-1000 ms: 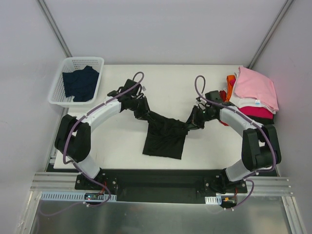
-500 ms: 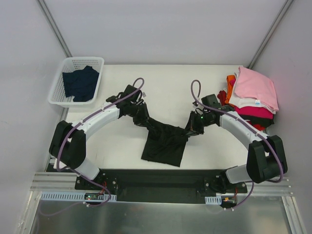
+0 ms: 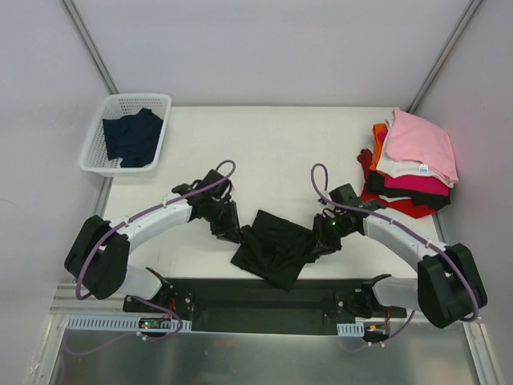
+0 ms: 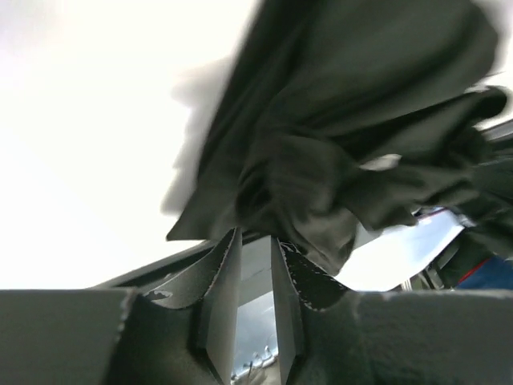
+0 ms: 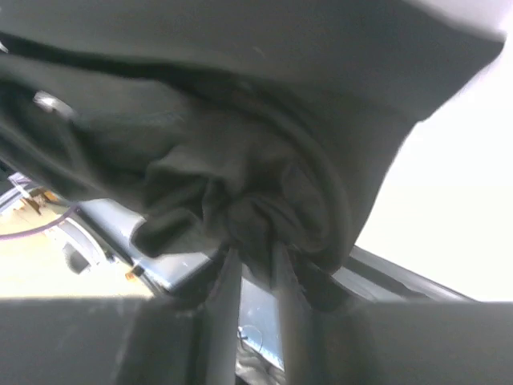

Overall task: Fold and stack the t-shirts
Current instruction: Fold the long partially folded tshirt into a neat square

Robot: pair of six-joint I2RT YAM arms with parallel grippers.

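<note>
A black t-shirt [image 3: 276,245] lies crumpled at the table's near edge, one corner hanging over the black rail. My left gripper [image 3: 233,233] sits at its left end. In the left wrist view that gripper [image 4: 255,234] is open by a narrow gap, and the bunched black t-shirt [image 4: 321,184] lies just past the tips, not between them. My right gripper [image 3: 321,239] is at the shirt's right end. Seen from the right wrist, the gripper [image 5: 255,253] stands slightly open, a fold of the black t-shirt [image 5: 256,200] still resting between its tips. Folded t-shirts [image 3: 413,164], pink on top, are stacked at the right.
A white basket [image 3: 136,99] at the back left holds a dark navy t-shirt [image 3: 132,136]. The black rail [image 3: 264,293] runs along the table's near edge, just below the crumpled shirt. The stack sits close to the right wall.
Both arms came toward the near edge, lowering the stretched black t-shirt into a crumpled heap. Both sets of jaws have parted from shut.
</note>
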